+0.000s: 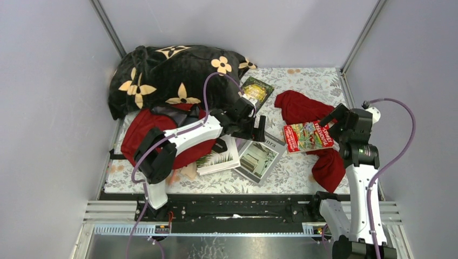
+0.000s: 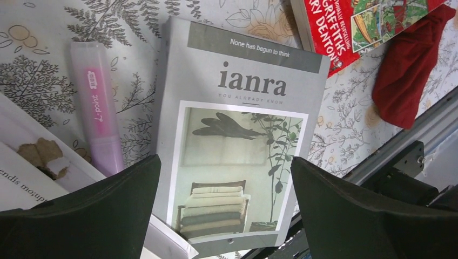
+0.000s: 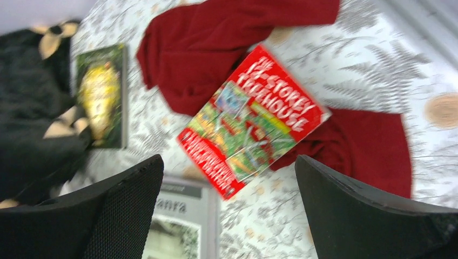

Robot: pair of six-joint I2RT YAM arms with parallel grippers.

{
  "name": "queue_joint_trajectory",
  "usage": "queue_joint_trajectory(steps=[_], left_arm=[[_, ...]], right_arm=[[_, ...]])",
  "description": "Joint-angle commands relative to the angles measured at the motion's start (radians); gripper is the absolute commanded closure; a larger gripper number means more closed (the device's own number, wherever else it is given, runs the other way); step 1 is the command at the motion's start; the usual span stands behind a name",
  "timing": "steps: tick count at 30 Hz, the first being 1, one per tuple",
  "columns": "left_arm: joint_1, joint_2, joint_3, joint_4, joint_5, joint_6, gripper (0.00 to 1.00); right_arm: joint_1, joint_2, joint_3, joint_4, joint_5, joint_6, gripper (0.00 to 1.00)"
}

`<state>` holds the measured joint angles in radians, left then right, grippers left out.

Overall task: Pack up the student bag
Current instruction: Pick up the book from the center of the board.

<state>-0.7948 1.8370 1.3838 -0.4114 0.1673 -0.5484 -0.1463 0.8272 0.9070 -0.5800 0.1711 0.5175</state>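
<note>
Your left claw (image 2: 225,161) hangs spread wide over the grey magazine (image 2: 237,135), your right claw (image 3: 228,159) likewise above the red book (image 3: 251,121), likely lining up pickups for the student bag (image 1: 137,132), left, partly under the blanket (image 1: 162,75).

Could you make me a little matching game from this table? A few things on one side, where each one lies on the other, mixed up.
1 red book
2 grey magazine
3 pink marker
4 backpack

A partly under the flowered blanket
B between the magazine and a white book
C on the red garment
D below the left gripper, which is open

Pairs: 1-C, 2-D, 3-B, 4-A
</note>
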Motion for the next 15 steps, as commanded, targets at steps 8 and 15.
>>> queue_joint_trajectory(steps=[8, 15], left_arm=[[-0.055, 0.049, -0.013, 0.033, -0.119, -0.130, 0.03], [-0.107, -0.092, 0.013, -0.119, -0.359, -0.034, 0.04]], right_arm=[[0.257, -0.013, -0.300, 0.112, -0.379, 0.251, 0.00], [0.444, 0.010, -0.407, 0.240, -0.381, 0.381, 0.08]])
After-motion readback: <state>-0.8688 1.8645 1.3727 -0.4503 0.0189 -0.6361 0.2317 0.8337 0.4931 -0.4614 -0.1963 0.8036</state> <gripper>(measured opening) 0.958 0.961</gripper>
